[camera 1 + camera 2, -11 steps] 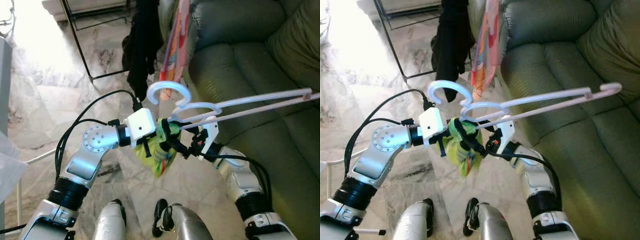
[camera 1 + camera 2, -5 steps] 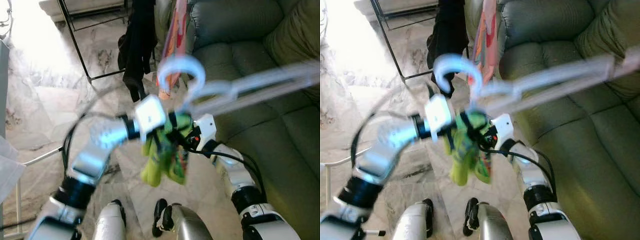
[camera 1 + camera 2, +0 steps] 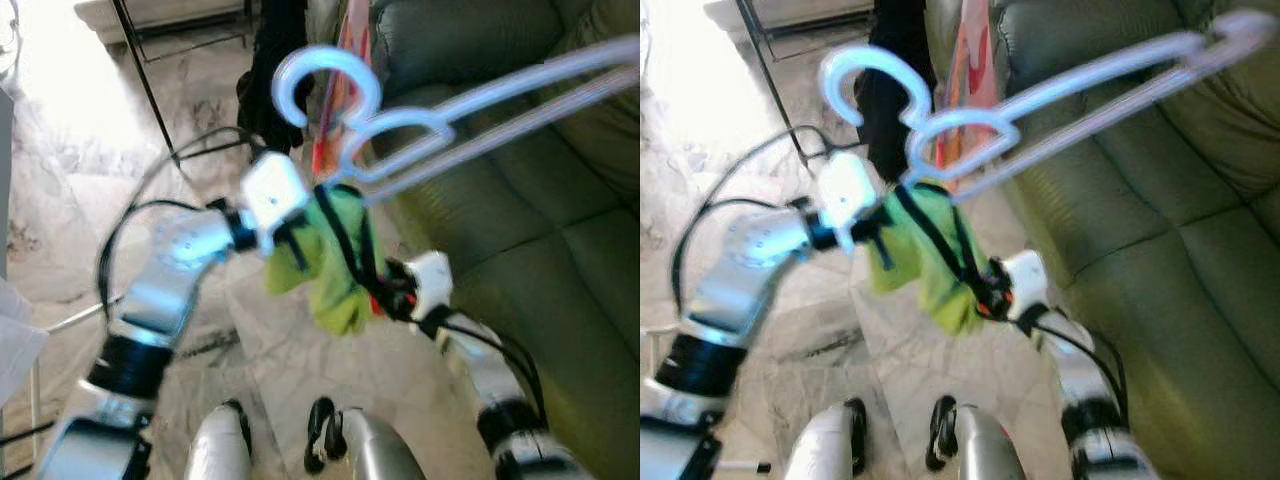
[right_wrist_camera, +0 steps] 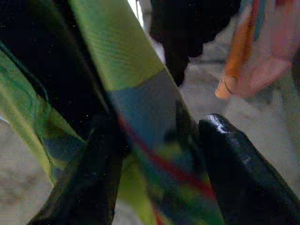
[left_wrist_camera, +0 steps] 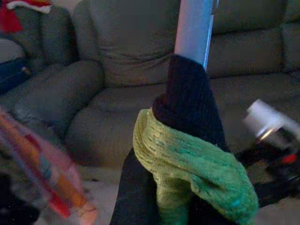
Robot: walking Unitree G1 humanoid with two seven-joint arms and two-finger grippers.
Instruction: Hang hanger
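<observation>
Two silver arms reach forward and meet. The left hand [image 3: 305,240] grips the neck of the pale hanger [image 3: 420,115], raised just above it, together with the green garment [image 3: 335,265]. The right hand [image 4: 154,164], lower, has its narrow fingers open around the garment. Beyond them stand a dark clothes rack [image 3: 150,90] on marble floor [image 3: 80,190] and a green sofa [image 3: 540,280].

Both arms are shiny silver with black ribbed bands at the joints. The left arm [image 3: 165,285] has a round silver elbow disc, a white boxy wrist block and looping black cables. The right arm [image 3: 500,385] ends in a white wrist housing with red bits. Silver legs, black feet [image 3: 325,440].
</observation>
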